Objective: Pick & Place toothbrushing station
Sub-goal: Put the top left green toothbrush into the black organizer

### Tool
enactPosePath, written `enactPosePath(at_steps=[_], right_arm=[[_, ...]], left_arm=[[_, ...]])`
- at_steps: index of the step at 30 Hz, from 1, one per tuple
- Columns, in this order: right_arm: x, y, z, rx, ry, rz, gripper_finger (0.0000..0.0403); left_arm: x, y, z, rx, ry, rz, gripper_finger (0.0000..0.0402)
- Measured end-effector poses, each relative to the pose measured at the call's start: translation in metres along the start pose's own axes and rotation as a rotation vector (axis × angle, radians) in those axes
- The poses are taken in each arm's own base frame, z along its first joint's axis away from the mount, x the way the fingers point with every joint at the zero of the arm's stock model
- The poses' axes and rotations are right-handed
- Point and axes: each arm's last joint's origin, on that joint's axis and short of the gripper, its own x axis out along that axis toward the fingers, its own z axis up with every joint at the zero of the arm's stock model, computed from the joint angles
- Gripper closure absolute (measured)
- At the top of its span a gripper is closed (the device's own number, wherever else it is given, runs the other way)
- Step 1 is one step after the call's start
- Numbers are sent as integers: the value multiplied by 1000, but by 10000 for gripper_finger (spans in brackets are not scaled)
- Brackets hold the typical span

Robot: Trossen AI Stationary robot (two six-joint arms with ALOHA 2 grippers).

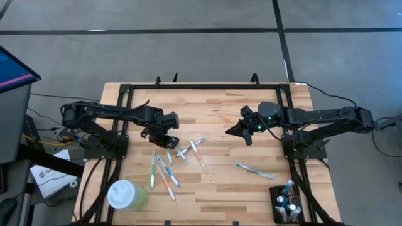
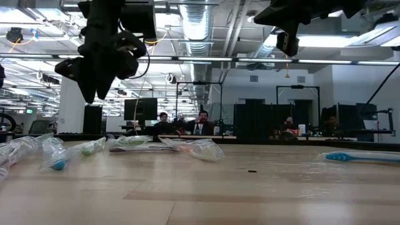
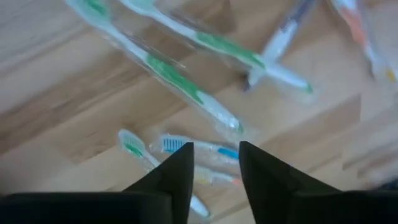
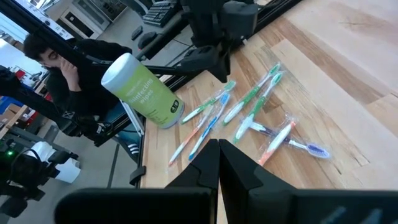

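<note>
Toothbrushing station point(image 1: 287, 204); roughly eight toothbrushes point(image 1: 164, 168).

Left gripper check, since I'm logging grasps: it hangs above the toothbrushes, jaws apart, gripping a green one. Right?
Not quite. The left gripper hangs above the toothbrushes with jaws apart, but it grips nothing; the left wrist view shows an empty gap between its fingers, with the brushes lying on the table below.
</note>
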Motion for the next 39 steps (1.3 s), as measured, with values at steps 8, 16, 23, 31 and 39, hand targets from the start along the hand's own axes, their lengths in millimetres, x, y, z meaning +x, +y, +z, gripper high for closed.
enactPosePath(at_steps=[8,16,23,31,39], right_arm=[[0,0,0,3,0,0,403],[0,0,0,2,-1,-1,403],[0,0,0,10,-3,-3,403],[0,0,0,10,-7,-6,403],[0,-1,1,10,-20,-25,403]], left_arm=[[-1,3,4,-139,-44,19,250],[2,6,13,-180,-67,46,250],[26,10,6,-218,-54,42,246],[47,26,6,-231,-110,51,240],[59,38,8,-257,-135,58,247]])
